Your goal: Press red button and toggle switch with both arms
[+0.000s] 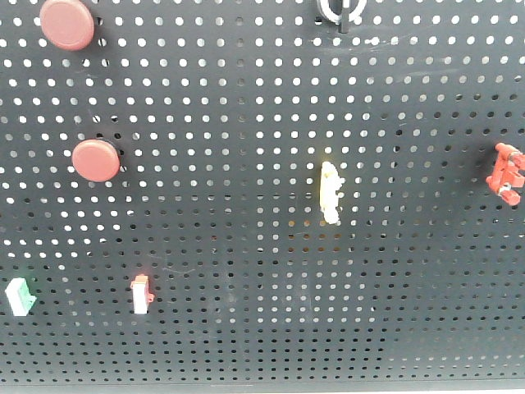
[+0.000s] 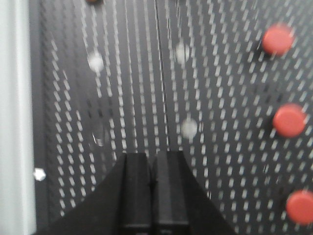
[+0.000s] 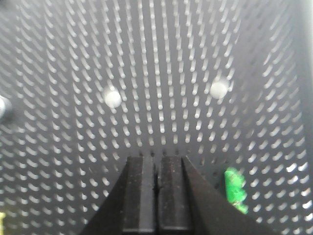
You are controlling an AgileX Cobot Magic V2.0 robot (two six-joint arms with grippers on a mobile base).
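Black pegboard (image 1: 246, 98), red button (image 1: 67, 23) at its top left corner. Left gripper (image 2: 152, 161) and right gripper (image 3: 157, 164), both closed empty, face it; pressing and toggling apparently remain.

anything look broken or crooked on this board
Nothing clearly damaged. The upper round matte red push button and its lower twin sit flat on the black perforated panel; only the small red clip at right looks slightly tilted.

On the pegboard (image 1: 246, 98), the upper button (image 1: 67, 23) sits above the lower button (image 1: 96, 160), both at the far left.
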